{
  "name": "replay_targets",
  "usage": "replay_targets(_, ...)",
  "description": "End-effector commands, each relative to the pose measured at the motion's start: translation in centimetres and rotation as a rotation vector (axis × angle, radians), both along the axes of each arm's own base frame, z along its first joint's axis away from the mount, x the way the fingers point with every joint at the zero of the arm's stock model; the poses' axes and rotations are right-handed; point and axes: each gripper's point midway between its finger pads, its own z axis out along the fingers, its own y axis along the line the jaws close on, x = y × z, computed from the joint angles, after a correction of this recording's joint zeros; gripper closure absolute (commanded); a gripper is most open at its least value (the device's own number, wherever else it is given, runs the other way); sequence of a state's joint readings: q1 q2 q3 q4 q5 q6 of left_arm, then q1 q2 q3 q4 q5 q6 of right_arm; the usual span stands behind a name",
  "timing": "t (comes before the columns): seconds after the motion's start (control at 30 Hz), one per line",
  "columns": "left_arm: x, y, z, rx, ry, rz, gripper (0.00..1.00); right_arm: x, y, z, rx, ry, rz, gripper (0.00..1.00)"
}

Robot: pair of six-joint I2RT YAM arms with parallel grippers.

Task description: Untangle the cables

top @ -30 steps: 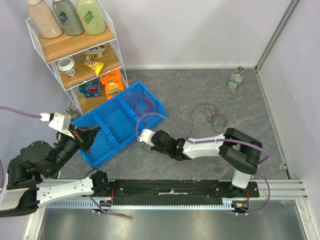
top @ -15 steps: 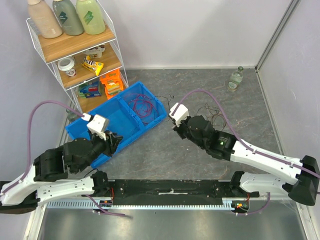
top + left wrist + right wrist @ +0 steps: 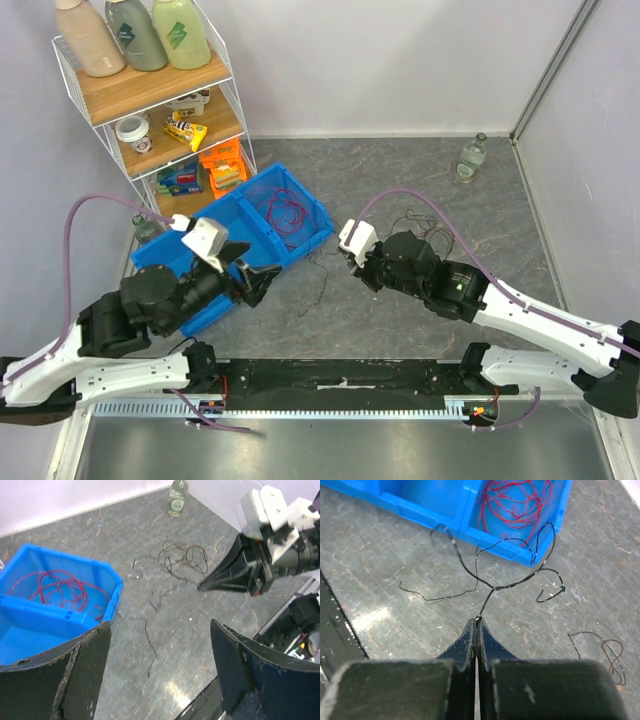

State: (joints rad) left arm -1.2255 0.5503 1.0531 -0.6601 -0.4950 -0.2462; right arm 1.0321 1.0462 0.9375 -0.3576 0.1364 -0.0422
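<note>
A hair-thin black cable [image 3: 495, 587] sprawls over the grey tabletop beside the blue bin [image 3: 445, 510]. My right gripper [image 3: 478, 620] is shut on one end of it. From above, that black cable [image 3: 322, 282] lies between both grippers, the right gripper [image 3: 348, 265] just to its right. A red cable [image 3: 285, 212] is coiled in the blue bin's [image 3: 215, 235] right compartment. A dark brown cable [image 3: 428, 228] lies bunched behind the right arm. My left gripper [image 3: 252, 282] hangs open at the bin's front edge, nothing between its fingers [image 3: 95, 650]. Below it lies a black cable [image 3: 149, 647] strand.
A wire shelf [image 3: 150, 110] with bottles and snack packs stands at the back left, close behind the bin. A small glass bottle [image 3: 470, 157] stands at the back right. The black mounting rail [image 3: 340, 378] runs along the near edge. Walls close in left and right.
My left gripper has opened and swung right, from the bin's left end to its front. The right gripper, still shut, has pulled back rightward, dragging the black cable out over the table.
</note>
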Motion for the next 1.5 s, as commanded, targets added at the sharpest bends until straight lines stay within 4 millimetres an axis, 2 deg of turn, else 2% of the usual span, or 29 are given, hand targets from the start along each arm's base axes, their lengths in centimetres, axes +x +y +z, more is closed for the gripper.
replay_targets(0.0,2.3,-4.3,1.1,0.032,-0.094,0.001,0.13,-2.0,1.1,2.1,0.055,0.011,0.126,1.00)
replay_targets(0.07,3.0,-6.6,0.4,0.056,-0.078,-0.018,0.12,-2.2,1.0,2.2,0.059,0.013,0.131,1.00)
replay_targets(0.17,5.6,-8.2,-0.6,0.024,0.001,-0.038,0.12,-3.0,1.1,2.2,0.075,0.029,0.165,1.00)
replay_targets(0.23,7.6,-7.9,-1.1,-0.060,0.060,-0.066,0.12,-3.3,0.9,2.4,0.086,0.031,0.172,1.00)
replay_targets(0.27,8.0,-8.0,-1.6,-0.094,0.071,-0.101,0.12,-3.5,0.9,2.5,0.092,0.035,0.179,1.00)
replay_targets(0.4,9.4,-7.4,-1.4,-0.292,0.114,-0.211,0.13,-3.8,1.0,2.8,0.107,0.039,0.194,1.00)
replay_targets(0.53,11.7,-6.1,-2.9,-0.429,0.320,-0.135,0.14,-3.8,0.8,2.9,0.112,0.039,0.186,1.00)
replay_targets(0.7,11.9,-6.5,-3.9,-0.563,0.509,-0.092,0.10,-4.0,1.0,2.6,0.111,0.046,0.198,1.00)
replay_targets(0.8,11.6,-7.1,-3.9,-0.480,0.419,-0.189,0.31,-4.0,1.2,2.6,0.108,0.048,0.207,1.00)
replay_targets(0.97,12.6,-6.0,-6.1,-0.342,0.250,-0.149,0.30,-4.3,1.2,3.0,0.122,0.046,0.218,1.00)
replay_targets(1.07,12.5,-6.2,-6.7,-0.322,0.179,-0.188,0.32,-4.5,1.2,3.2,0.125,0.048,0.230,1.00)
replay_targets(1.27,11.5,-7.0,-7.6,-0.349,0.136,-0.267,0.44,-4.5,1.3,3.7,0.130,0.043,0.233,1.00)
replay_targets(1.47,11.2,-8.2,-9.5,-0.273,0.147,-0.240,0.46,-4.7,1.1,4.1,0.143,0.040,0.236,1.00)
